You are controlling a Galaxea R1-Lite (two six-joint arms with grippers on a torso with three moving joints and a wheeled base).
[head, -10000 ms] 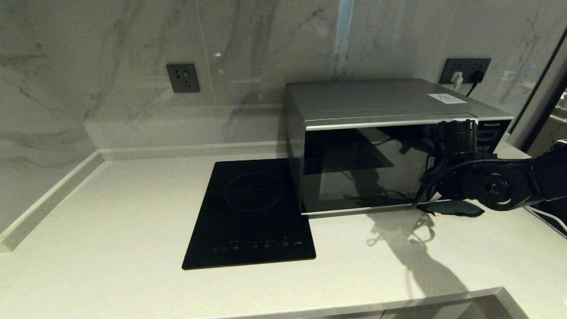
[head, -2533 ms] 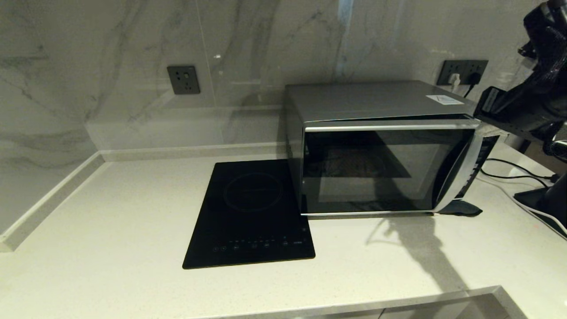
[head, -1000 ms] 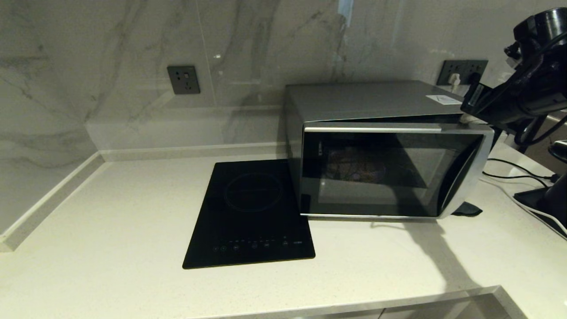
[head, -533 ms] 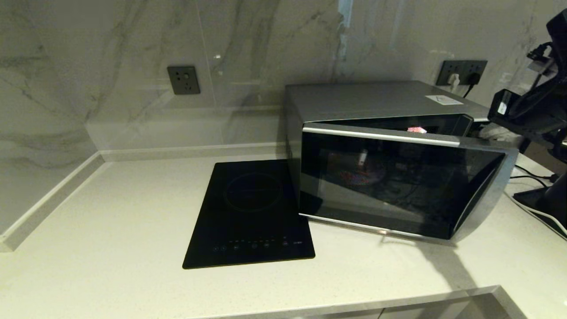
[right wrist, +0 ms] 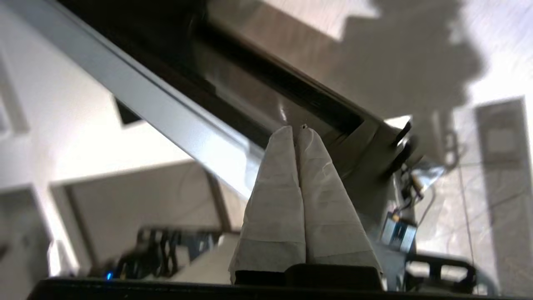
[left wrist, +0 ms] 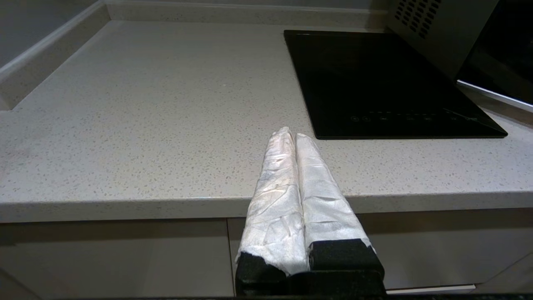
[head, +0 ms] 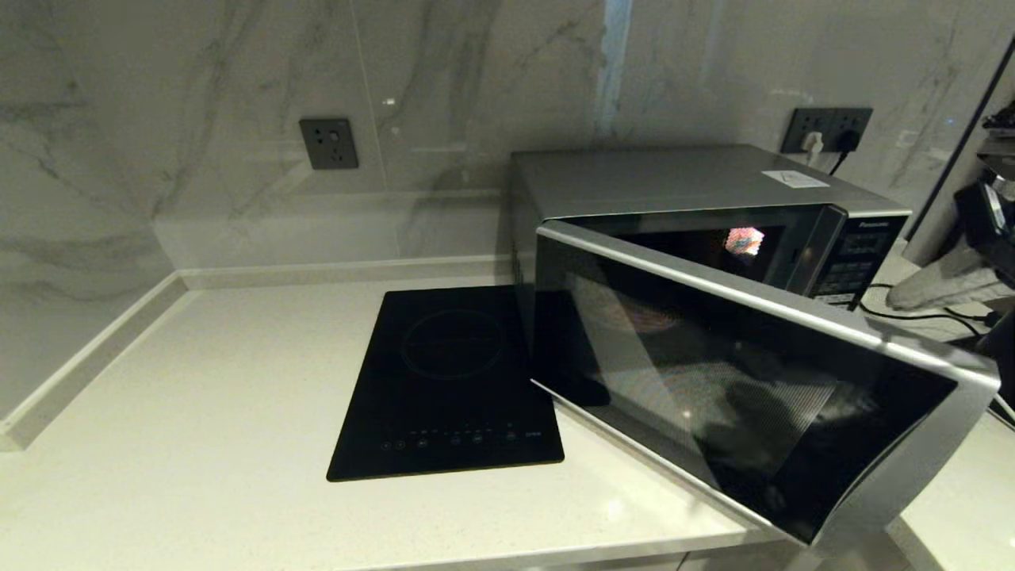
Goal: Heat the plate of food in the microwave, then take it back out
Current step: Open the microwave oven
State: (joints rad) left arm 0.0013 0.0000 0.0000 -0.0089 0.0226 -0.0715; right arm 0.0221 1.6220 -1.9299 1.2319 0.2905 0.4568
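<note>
Head view first: the pale speckled surface (head: 198, 396) runs wide under everything, with the flat black hob (head: 448, 381) lying on it just left of the microwave (head: 674, 186). The microwave's dark glass door (head: 737, 388) stands swung well out toward the room, hinged on its left side, its free edge reaching past the front lip of the surface. Behind it the cavity is open on the right, beside the button panel (head: 848, 262).

The plate of food can't be made out plainly; there is only a faint warm blur showing through the door glass and a small bright patch deep in the cavity, so I'd guess it sits inside, but I can't say exactly where.

The right hand (right wrist: 296, 133) has its two wrapped fingers pressed together, holding nothing, and is still moving, off to the right of the button panel, beside the door's free edge. The cavity opening lies to its left and further in, so this arm is much the nearer for reaching the plate.

The left hand (left wrist: 291, 135) is parked low in front of the surface's edge, fingers together, empty.
</note>
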